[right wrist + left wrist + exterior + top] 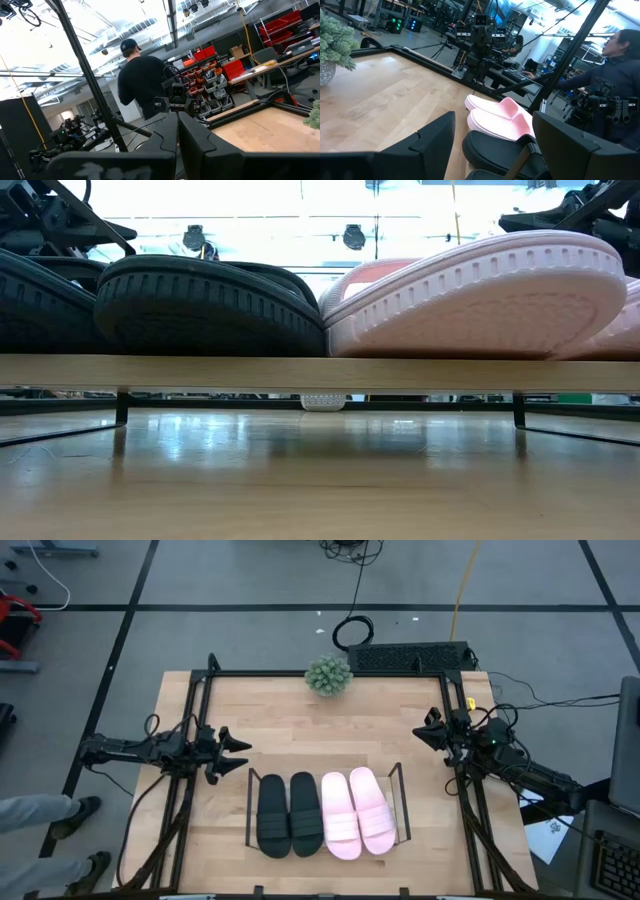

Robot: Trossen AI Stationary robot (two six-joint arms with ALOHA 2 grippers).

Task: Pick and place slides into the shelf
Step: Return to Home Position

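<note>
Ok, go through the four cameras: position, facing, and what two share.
High view: above the table, straight down; both arms, left gripper and right gripper flanking the shelf.
Low view: table-top height, level at the soles of black slides and pink slides; arm parts in upper corners.
Left wrist view: on the left arm, facing across the slides; its open fingers show.
Right wrist view: on the right arm, facing a person in the room; its shut fingers show.
Shared: high and left wrist views both show the plant.

Black slides (273,817) (pink slides (340,815) beside them) fill the shelf (404,805).
</note>
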